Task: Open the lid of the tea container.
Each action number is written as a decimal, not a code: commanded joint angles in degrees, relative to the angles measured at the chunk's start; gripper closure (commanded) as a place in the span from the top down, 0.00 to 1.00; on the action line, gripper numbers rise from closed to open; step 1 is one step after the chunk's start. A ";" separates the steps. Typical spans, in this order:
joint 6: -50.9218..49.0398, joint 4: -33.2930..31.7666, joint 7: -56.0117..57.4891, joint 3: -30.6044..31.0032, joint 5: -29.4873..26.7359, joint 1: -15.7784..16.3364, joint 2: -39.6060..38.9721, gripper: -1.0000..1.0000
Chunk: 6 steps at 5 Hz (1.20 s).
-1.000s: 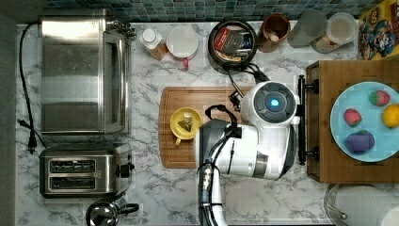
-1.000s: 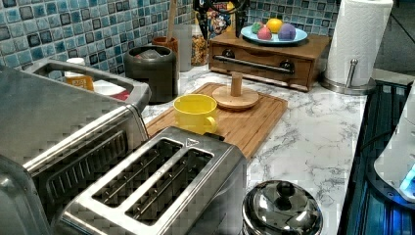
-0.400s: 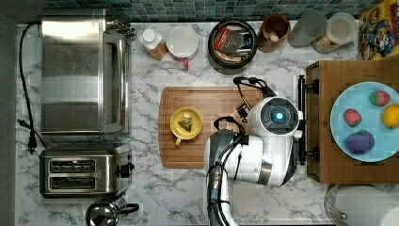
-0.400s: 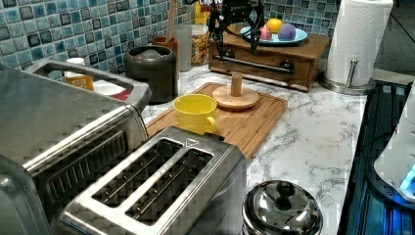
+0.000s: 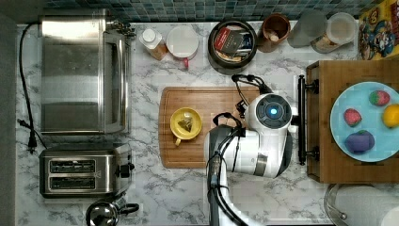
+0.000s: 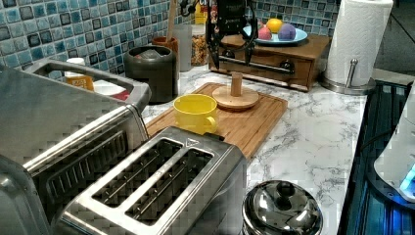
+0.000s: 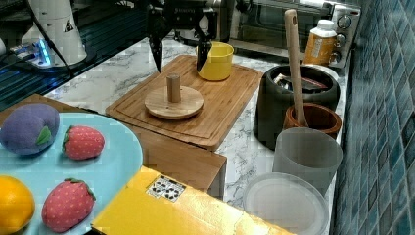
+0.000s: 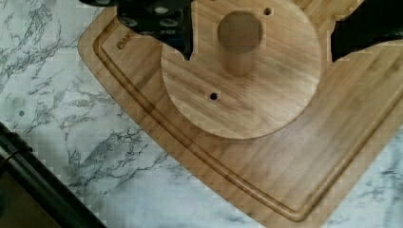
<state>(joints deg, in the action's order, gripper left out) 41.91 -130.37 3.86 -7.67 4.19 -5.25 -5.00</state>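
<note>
The tea container point(image 5: 211, 47) is a round black tin standing uncovered at the back of the counter, with red and dark packets inside; its wall also shows in the left view point(image 6: 151, 73) and the right view point(image 7: 288, 115). A round wooden lid with a peg knob point(image 6: 237, 98) point(image 7: 173, 102) point(image 8: 242, 85) lies flat on the cutting board point(image 5: 207, 96). My gripper point(image 6: 230, 51) point(image 7: 179, 66) point(image 8: 259, 45) hangs open a little above the lid, one finger on each side of the knob, touching nothing.
A yellow cup point(image 5: 186, 123) with a tea bag stands on the board next to the lid. A brown jar point(image 7: 315, 120) with a wooden spoon sits beside the tin. Wooden box with a fruit plate point(image 5: 362, 122), toaster oven point(image 5: 80, 70), toaster point(image 5: 82, 169).
My gripper has shifted toward the left view's right and come lower, ending over the lid. The lid has stayed on the board.
</note>
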 commanded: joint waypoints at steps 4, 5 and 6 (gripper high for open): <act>4.40 -1.09 -1.21 -0.37 -2.67 -0.93 -3.57 1.00; 4.72 -0.99 -1.54 -0.28 -2.35 -0.58 -4.30 1.00; 4.71 -0.72 -2.16 -0.02 -1.91 -0.63 -4.95 1.00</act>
<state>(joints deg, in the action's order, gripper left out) 46.80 -130.59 3.87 -7.25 3.04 -6.51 -10.09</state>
